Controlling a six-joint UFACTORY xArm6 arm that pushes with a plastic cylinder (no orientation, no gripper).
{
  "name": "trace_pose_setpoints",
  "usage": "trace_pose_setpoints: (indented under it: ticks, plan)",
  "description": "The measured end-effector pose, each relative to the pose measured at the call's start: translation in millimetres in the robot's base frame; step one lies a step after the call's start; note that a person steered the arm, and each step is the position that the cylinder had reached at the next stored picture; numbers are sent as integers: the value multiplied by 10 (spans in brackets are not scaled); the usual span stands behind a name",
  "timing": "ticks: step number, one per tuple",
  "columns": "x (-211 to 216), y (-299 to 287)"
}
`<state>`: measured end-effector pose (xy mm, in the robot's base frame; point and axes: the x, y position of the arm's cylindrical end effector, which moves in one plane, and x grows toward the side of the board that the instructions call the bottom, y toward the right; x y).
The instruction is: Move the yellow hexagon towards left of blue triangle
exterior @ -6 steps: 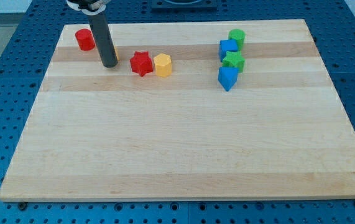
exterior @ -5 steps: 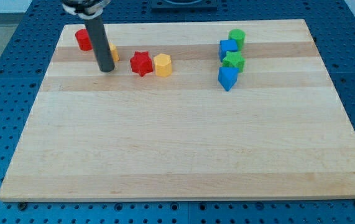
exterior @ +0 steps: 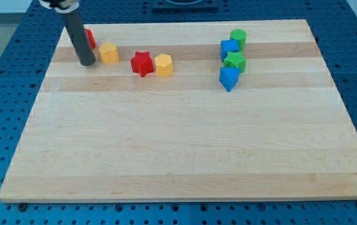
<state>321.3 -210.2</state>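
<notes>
The yellow hexagon block sits in the upper middle-left of the pale wooden board, touching the red star-shaped block on its left side. Well to the view's right stands the blue triangle block, lowest of a tight column: just above it a green star-shaped block, then a blue cube-like block, then a green cylinder nearest the view's top. To the view's left of the red star lies a second yellow block, its exact shape hard to make out. Just beside that one comes the dark rod, and my tip rests on the board at the yellow block's left, apart from the hexagon. A red cylinder shows partly behind the rod. The arm carries no pincer, only this rod.

The board is made of light planks with a slightly darker band across the blocks' row. It lies on a blue perforated table. No readable writing or labels show anywhere.
</notes>
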Motion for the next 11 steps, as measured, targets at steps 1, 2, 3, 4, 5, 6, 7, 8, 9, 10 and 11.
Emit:
trace_pose_setpoints:
  ticks: [1,2,3,4,5,6,7,8,9,10,11]
  plan:
    - [65,74]
    - [533,111]
    - [849,686]
    - [887,1546]
    - [771,2275]
    - [407,2546]
    - [3,2546]
    - [-234,2417]
    - [-185,2094]
    - [199,1990]
    - [579,1951]
